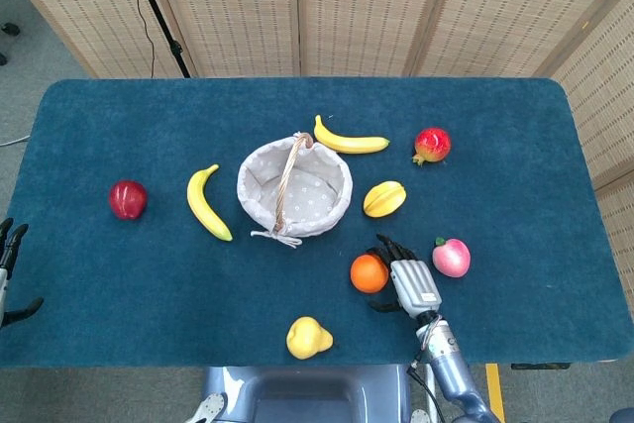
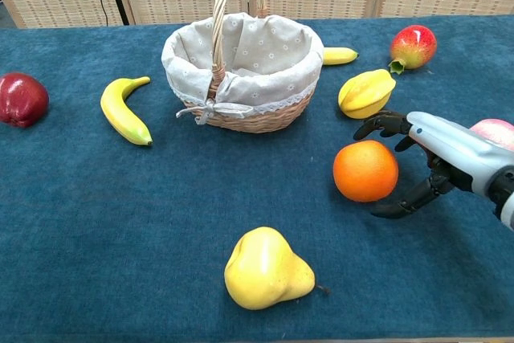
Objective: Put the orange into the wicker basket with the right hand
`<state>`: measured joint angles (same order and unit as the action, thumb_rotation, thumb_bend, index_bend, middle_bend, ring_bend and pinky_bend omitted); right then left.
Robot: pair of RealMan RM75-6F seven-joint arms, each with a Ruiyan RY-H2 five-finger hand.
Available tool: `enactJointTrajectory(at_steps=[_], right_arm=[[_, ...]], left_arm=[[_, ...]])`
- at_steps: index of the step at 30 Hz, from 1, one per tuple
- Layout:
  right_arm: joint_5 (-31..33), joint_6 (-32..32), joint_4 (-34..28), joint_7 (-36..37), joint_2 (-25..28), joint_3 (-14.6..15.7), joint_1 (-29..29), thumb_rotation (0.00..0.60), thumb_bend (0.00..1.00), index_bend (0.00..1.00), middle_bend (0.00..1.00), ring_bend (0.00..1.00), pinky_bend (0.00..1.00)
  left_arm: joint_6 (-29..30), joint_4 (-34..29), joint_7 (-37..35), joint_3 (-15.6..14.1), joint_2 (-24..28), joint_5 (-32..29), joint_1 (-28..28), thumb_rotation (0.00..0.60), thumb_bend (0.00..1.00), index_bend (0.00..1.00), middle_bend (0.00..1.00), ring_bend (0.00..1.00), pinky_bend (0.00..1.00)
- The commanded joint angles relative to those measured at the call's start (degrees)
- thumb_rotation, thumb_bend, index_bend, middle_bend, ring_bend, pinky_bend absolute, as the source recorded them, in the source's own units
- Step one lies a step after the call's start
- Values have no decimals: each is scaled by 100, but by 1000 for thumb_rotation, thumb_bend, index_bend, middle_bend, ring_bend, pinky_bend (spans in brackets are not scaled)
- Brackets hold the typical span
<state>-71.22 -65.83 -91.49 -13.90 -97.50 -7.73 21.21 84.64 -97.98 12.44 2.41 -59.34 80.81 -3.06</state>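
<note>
The orange (image 1: 369,272) (image 2: 365,170) lies on the blue table, in front of and to the right of the wicker basket (image 1: 245,177) (image 2: 241,118), which has a cloth lining and an upright handle. My right hand (image 1: 411,279) (image 2: 438,146) is against the orange's right side. Its fingers (image 2: 377,126) curve over the far side and its thumb (image 2: 397,208) reaches under the near side, spread around the fruit without gripping it. My left hand (image 1: 8,264) shows at the table's left edge with its fingers apart, holding nothing.
A yellow pear (image 1: 308,337) (image 2: 267,269) lies in front of the orange, a peach (image 1: 452,258) just right of my right hand, and a starfruit (image 1: 384,198) (image 2: 366,92) behind the orange, right of the basket. Bananas (image 1: 207,203) (image 1: 350,140), a pomegranate (image 1: 432,145) and a red apple (image 1: 128,199) lie around.
</note>
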Motion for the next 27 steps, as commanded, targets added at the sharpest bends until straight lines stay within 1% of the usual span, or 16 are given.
enactJointTrajectory(at_steps=[1,3,5,8,10,15,18,21,24,25,27], right_arm=[[-30,-99,127,99,-110,-3,-26,600,7,374,196,272,337],[-102,-200,256,226,-206,0,-54,600,34,444,287,348,408],[-152,-283,381,267,-281,17,-78,600,75,546,387,434,467],[-178,-362,439,269,-328,15,-95,600,114,651,483,521,525],[-184,-394,441,287,-334,6,-105,600,122,678,512,549,548],[-129,-373,328,221,-228,-30,-93,600,128,687,523,564,555],[-197,-487,93,115,-34,-50,-116,600,135,687,523,571,566],[-329,-612,-259,-28,278,-43,-148,600,139,686,523,577,572],[-626,-813,-673,-263,689,28,-197,600,140,686,523,577,572],[-785,-902,-860,-337,899,78,-231,600,140,686,523,577,572],[-895,-956,-1041,-351,1101,123,-266,600,140,686,523,577,572]], left_arm=[[2,1,-20,3,7,-2,1,600,0,0,0,0,0],[-2,-1,-29,2,12,-1,-1,600,0,0,0,0,0],[-2,-5,-30,0,11,2,-3,600,0,0,0,0,0],[-7,0,-26,0,6,-4,-5,600,0,0,0,0,0],[-16,3,-23,-1,4,-9,-8,600,0,0,0,0,0],[-49,15,-19,-4,-5,-26,-21,600,0,0,0,0,0],[-71,27,-31,-3,-10,-49,-27,600,0,0,0,0,0],[-90,47,-17,-3,-20,-67,-34,600,0,0,0,0,0],[-120,55,-7,-10,-34,-71,-48,600,0,0,0,0,0],[-136,62,4,-13,-41,-77,-55,600,0,0,0,0,0],[-140,64,10,-11,-49,-86,-57,600,0,0,0,0,0]])
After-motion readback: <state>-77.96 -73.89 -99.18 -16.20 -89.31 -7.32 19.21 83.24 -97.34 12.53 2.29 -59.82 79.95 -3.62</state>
